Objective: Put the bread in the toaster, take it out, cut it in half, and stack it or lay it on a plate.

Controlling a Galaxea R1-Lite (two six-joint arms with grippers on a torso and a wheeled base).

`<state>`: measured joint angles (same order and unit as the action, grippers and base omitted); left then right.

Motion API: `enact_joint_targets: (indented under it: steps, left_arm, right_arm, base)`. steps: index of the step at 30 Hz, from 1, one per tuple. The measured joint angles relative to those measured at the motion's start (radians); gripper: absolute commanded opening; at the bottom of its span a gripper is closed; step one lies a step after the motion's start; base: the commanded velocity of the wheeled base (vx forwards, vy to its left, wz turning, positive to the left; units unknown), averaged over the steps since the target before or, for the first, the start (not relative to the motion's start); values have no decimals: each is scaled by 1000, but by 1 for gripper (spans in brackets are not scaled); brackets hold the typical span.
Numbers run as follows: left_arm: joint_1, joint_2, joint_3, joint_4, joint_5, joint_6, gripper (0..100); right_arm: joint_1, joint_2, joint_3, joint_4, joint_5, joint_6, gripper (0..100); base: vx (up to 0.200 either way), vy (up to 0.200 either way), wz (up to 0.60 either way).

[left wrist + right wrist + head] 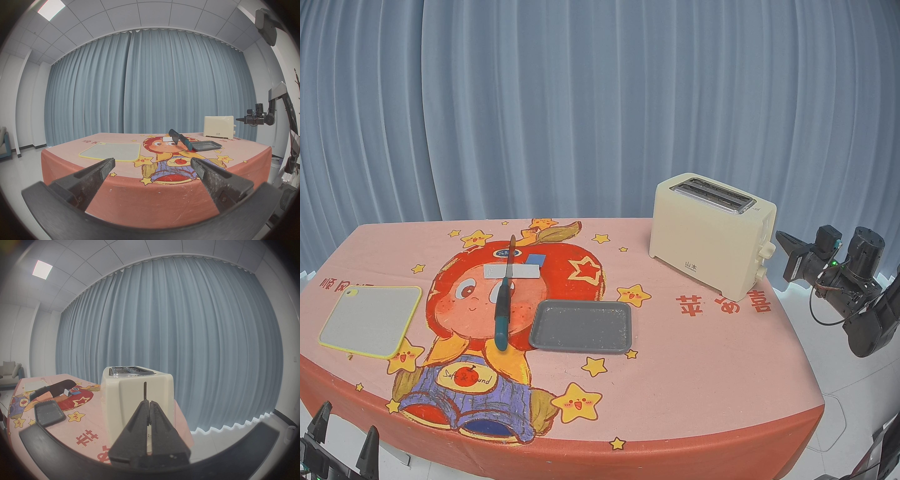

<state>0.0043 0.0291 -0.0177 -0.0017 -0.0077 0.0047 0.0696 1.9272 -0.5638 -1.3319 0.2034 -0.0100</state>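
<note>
Our right pincer [147, 403] was pinched tight with nothing in it. It hung off the side of the table [700, 369], near the toaster [709, 234] but not touching it. It pointed at the end with the knobs [765, 250]. We think it was squeezed shut so its thin tip could push a knob or a lever down. We could not tell if the bread was down inside the slots [712, 194].

Our left pincer [152, 162] was open wide and held nothing. It sat low by the front edge of the table, out of the way, on the side with the cutting board [370, 320].

The knife [503, 300] lay between the board and the grey plate [581, 326]. It leaned on a small white rack [512, 271], which we think made it easy to grab. The plate sat in the middle, well apart from the toaster, ready for the cut bread.
</note>
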Motion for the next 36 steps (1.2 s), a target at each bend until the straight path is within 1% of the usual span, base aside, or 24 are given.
enact_joint_targets:
  steps: [36]
  left_arm:
    - [0,0,0,0,0,0,100]
  right_arm:
    - [21,-10,9,-4,-2,0,0]
  base:
    - [0,0,0]
